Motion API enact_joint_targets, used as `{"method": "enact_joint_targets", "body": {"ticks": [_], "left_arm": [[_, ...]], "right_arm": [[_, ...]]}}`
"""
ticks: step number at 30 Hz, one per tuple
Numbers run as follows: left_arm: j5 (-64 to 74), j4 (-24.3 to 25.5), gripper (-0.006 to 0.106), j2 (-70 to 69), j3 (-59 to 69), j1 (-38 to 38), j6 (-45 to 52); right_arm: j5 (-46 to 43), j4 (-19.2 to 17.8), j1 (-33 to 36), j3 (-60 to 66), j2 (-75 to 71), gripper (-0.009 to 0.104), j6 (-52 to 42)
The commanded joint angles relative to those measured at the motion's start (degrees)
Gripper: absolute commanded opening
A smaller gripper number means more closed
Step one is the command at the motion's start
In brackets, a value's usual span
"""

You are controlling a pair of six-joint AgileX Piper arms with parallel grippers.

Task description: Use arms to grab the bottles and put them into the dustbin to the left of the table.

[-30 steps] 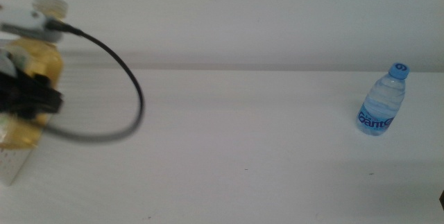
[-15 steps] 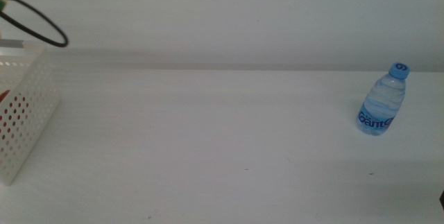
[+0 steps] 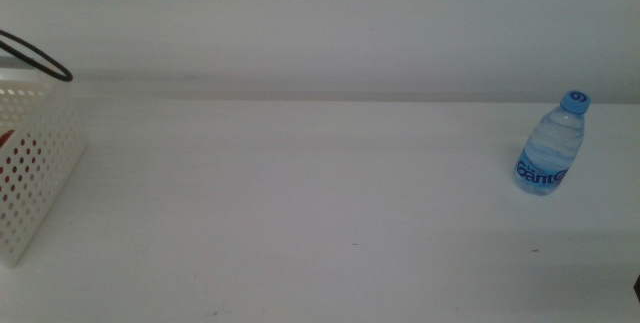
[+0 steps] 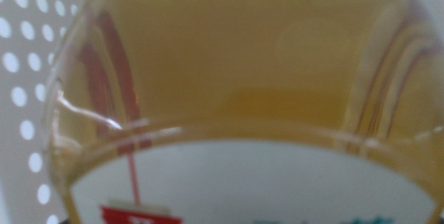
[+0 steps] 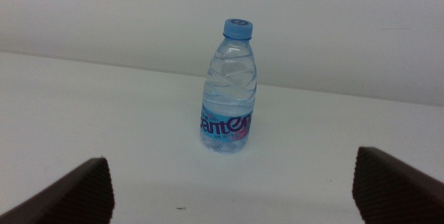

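Amber tea bottle (image 4: pixel 250 64) beside dustbin (image 3: pixel 40 178) wall, left grip unclear; right gripper (image 5: pixel 232 189) wide.

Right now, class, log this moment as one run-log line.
left end effector: out of middle view, tea bottle fills its camera beside dustbin | right end effector: open, facing water bottle | table

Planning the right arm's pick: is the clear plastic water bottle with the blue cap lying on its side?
No, the clear plastic water bottle with the blue cap stands upright on the white table, cap on top.
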Motion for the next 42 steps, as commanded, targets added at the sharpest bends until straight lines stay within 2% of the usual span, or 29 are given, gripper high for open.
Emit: {"method": "enact_joint_targets", "body": {"ticks": [1, 10, 12, 13, 15, 22, 26, 34, 38, 42], "left_arm": [[2.8, 0.0, -0.002, 0.4, -1.0, 0.2, -0.1], [1.4, 1.3, -0.001, 2.1, -1.0, 0.1, -0.1], [3.9, 1.3, 0.042, 2.1, -1.0, 0.1, 0.3], [4.3, 1.1, 0.074, 2.1, -1.0, 0.1, 0.3], [4.4, 1.5, 0.094, 2.1, -1.0, 0.1, 0.0], [4.4, 2.4, 0.094, -1.7, -1.1, -1.7, -5.8], [4.5, 1.0, 0.094, -7.6, -1.1, -3.5, -8.2], [4.7, -11.3, 0.094, -19.6, -0.3, -7.5, -12.4], [4.7, -18.7, 0.094, -26.9, 5.9, -9.9, -12.9], [4.7, -22.6, 0.094, -34.7, 14.3, -13.6, -12.6]], "right_arm": [[-0.7, -0.2, -0.2, 2.4, -2.3, 0.092, -0.5], [-0.7, -0.2, -0.2, 2.4, -2.3, 0.092, -0.5], [-0.7, -0.2, -0.2, 2.4, -2.3, 0.092, -0.5], [-0.7, -0.2, -0.2, 2.4, -2.3, 0.092, -0.5], [-0.7, -0.2, -0.2, 2.4, -2.3, 0.092, -0.5], [-0.7, -0.2, -0.2, 2.4, -2.3, 0.092, -0.5], [-0.7, -0.2, -0.2, 2.4, -2.3, 0.092, -0.5], [-0.7, -0.2, -0.2, 2.4, -2.3, 0.092, -0.5], [-0.7, -0.2, -0.2, 2.4, -2.3, 0.092, -0.5], [-0.7, -0.2, -0.2, 2.4, -2.3, 0.092, -0.5]]}}
